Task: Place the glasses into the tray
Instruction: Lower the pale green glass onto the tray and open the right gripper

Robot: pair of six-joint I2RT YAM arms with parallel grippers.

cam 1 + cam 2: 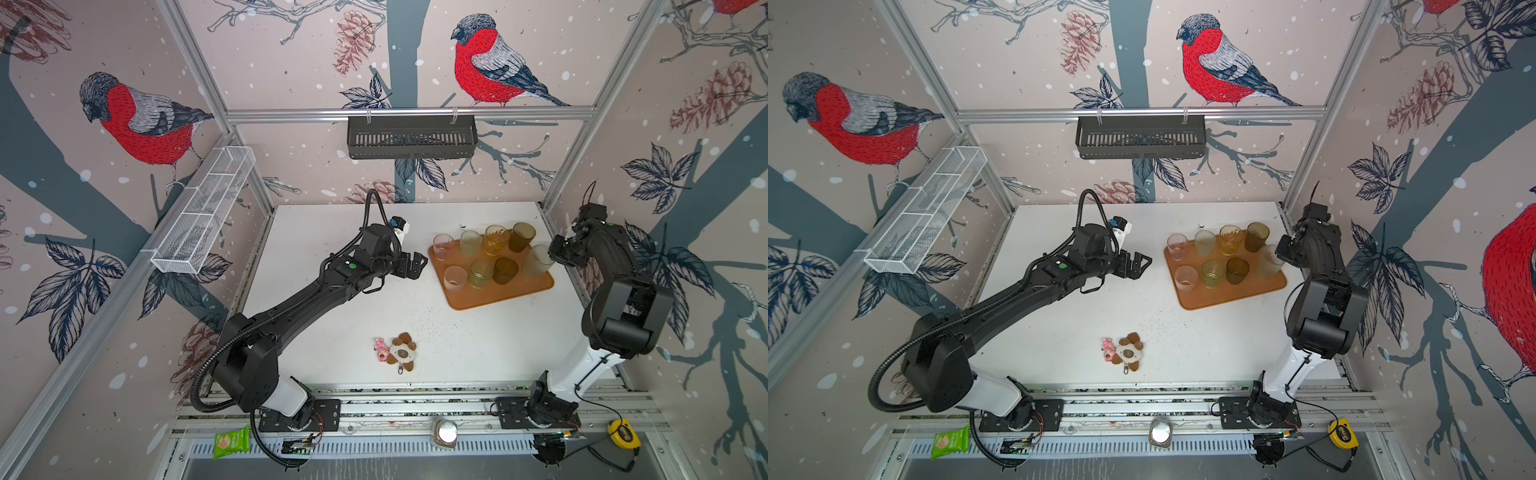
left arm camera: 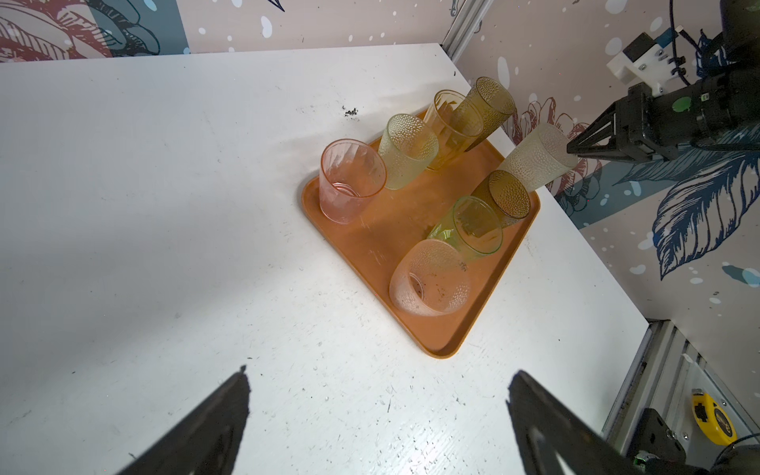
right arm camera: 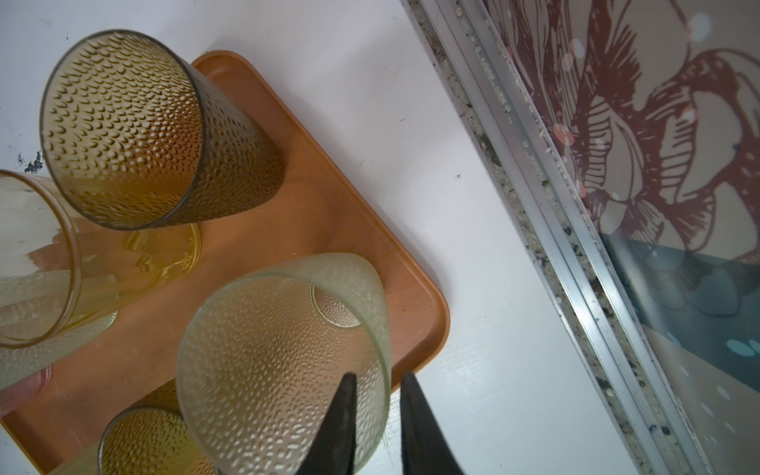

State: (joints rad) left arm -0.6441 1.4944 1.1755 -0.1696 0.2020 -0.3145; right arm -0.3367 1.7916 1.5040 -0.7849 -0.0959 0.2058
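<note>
- Eight glasses crowd the tray, far right; only its near strip is bare.
- Right gripper straddles the cream glass rim at the tray's right edge.
- Table lies open nearer than the tray, bar toys at near centre.

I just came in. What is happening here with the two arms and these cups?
All eight glasses stand on the orange tray, so the loading looks nearly finished. The right hand is at the tall frosted glass on the tray's side nearest that arm. One finger is inside the rim and one outside, with a small gap showing, so the grip looks loose. The left hand is open and empty, hovering over the white table beside the tray.
</note>
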